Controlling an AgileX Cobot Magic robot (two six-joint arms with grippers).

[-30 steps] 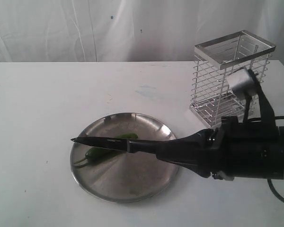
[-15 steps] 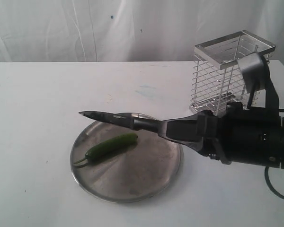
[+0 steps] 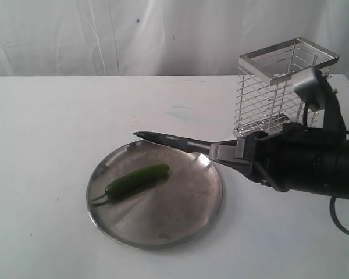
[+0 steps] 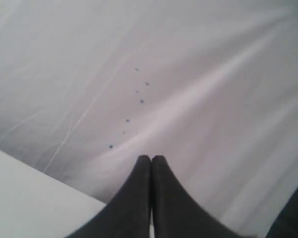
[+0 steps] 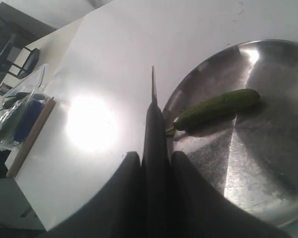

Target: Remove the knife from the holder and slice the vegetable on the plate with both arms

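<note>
My right gripper (image 3: 235, 156) (image 5: 155, 154) is shut on the handle of the black knife (image 3: 168, 140) (image 5: 153, 94). Its blade points left, raised over the far rim of the steel plate (image 3: 186, 215) (image 5: 248, 163). The green chilli (image 3: 136, 179) (image 5: 216, 109) lies whole on the plate's left half, in front of the blade and apart from it. The wire holder (image 3: 282, 87) stands behind the right arm. My left gripper (image 4: 151, 157) is shut with nothing in it, facing a white cloth; it does not show in the exterior view.
The white table (image 3: 58, 128) stretches around the plate, with a white curtain (image 3: 104, 35) behind it. In the right wrist view a clear container with blue and green contents (image 5: 20, 111) sits past the table's edge.
The right arm has drawn back to the right and away from the chilli, carrying the knife from over the chilli to above the plate's far rim. The chilli has stayed in place.
</note>
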